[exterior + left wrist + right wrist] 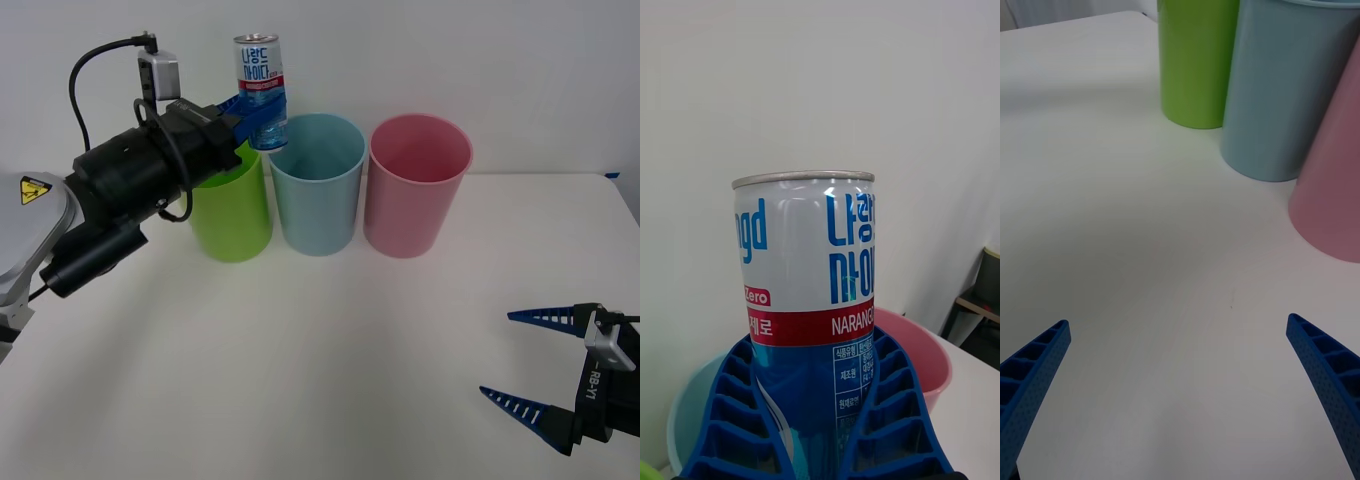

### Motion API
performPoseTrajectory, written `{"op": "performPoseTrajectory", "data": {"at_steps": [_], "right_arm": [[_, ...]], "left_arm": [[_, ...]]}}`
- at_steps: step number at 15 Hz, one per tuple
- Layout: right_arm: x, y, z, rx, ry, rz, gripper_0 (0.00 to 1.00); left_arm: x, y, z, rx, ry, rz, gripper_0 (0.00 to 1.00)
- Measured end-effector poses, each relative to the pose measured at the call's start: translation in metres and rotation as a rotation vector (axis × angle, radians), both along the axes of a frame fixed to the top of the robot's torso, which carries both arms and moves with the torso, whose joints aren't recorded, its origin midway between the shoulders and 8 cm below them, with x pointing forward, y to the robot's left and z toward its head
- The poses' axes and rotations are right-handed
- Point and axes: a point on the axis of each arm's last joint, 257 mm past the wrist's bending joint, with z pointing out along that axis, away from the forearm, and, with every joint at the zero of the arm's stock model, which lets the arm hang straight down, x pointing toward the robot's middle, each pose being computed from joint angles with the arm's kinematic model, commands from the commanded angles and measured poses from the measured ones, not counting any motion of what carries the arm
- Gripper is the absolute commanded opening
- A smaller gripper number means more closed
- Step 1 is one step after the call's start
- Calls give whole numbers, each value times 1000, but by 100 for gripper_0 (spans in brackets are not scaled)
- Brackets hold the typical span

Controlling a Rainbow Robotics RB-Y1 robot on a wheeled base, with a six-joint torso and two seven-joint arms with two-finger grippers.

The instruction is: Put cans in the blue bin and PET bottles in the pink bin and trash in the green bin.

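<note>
At five o'clock above the table (pixel 330 360) the right gripper (pixel 527 363) hovers with its blue fingers spread wide; its body reads "RB-Y1". Its wrist view takes in the bins' lower walls. Farther back stand the green bin (pixel 236 215), the blue bin (pixel 318 185) and the pink bin (pixel 417 186). At eleven o'clock the left gripper (pixel 262 112) clamps the can (pixel 260 70) upright above the blue bin's left rim. The left wrist view reads "Zero" and "NARANG", plus Korean lettering.

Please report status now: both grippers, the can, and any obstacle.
Left gripper shut on the can, upright, above the left rim of the blue bin. Right gripper open, over the table, idle. No obstacle seen.
</note>
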Motion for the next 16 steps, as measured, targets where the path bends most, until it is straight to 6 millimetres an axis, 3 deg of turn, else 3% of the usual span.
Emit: {"op": "performPoseTrajectory", "data": {"at_steps": [8,12,16], "right_arm": [[0,0,0,0,0,0,100],[0,0,0,0,0,0,100],[0,0,0,0,0,0,100]], "left_arm": [[62,-20,1,40,9,65,0],[76,-37,-16,83,45,68,0],[76,-43,-23,90,65,60,0]]}}
